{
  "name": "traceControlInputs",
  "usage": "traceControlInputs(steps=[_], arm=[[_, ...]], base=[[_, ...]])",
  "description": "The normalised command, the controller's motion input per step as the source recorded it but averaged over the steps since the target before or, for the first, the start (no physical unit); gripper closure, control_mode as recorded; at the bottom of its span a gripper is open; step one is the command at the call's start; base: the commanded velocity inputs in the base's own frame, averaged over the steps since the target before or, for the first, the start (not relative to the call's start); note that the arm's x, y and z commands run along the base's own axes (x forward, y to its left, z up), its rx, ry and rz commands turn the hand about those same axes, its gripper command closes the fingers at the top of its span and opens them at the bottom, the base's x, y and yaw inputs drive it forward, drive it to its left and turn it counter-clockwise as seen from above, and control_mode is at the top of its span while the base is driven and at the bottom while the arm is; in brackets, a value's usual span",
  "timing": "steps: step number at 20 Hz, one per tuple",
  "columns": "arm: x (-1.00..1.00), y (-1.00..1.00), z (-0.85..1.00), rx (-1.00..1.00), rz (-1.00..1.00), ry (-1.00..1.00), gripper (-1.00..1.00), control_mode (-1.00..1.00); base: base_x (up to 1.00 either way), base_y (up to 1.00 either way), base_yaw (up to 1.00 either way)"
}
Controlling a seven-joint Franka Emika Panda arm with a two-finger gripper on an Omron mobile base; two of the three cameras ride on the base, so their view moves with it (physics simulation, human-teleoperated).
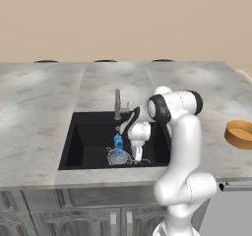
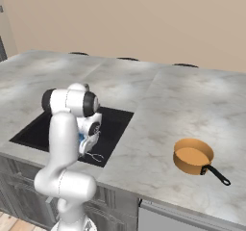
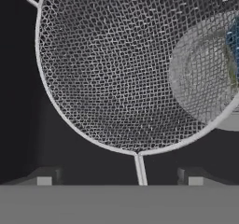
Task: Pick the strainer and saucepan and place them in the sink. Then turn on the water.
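The strainer (image 3: 116, 69), a silvery wire-mesh bowl, lies in the black sink (image 1: 88, 141) near its front wall. In the left base view the strainer (image 1: 118, 157) rests just left of my gripper (image 1: 137, 156). In the hand view my gripper (image 3: 119, 178) is open, its fingertips (image 3: 44, 177) standing wide to either side of the thin wire handle without touching it. The orange saucepan (image 2: 193, 156) with its dark handle sits on the marble counter well to the right of the sink (image 2: 115, 121); the saucepan (image 1: 239, 133) is at the right edge of the left base view.
A small blue bottle (image 1: 118, 141) stands in the sink just behind the strainer. The faucet (image 1: 118, 104) rises at the basin's back rim. The round drain (image 3: 205, 78) shows through the mesh. Grey marble counter (image 2: 202, 105) spreads around the basin.
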Motion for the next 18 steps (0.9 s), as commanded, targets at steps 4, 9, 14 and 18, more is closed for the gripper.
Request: traceControlInputs(steps=[4, 9, 14, 18], arm=[[0.0, -0.13, 0.6, 0.02, -0.02, 0.0, -1.0, -1.0], [0.0, -0.23, 0.5, 0.03, -0.03, 0.0, -1.0, -1.0], [0.0, -0.35, 0.61, 0.07, -0.04, 0.0, -1.0, -1.0], [-0.01, -0.35, 0.8, 0.05, -0.06, 0.0, -1.0, -1.0]], base=[[0.0, 0.0, 0.0], [0.0, 0.0, 0.0], [0.0, 0.0, 0.0], [0.0, 0.0, 0.0]])
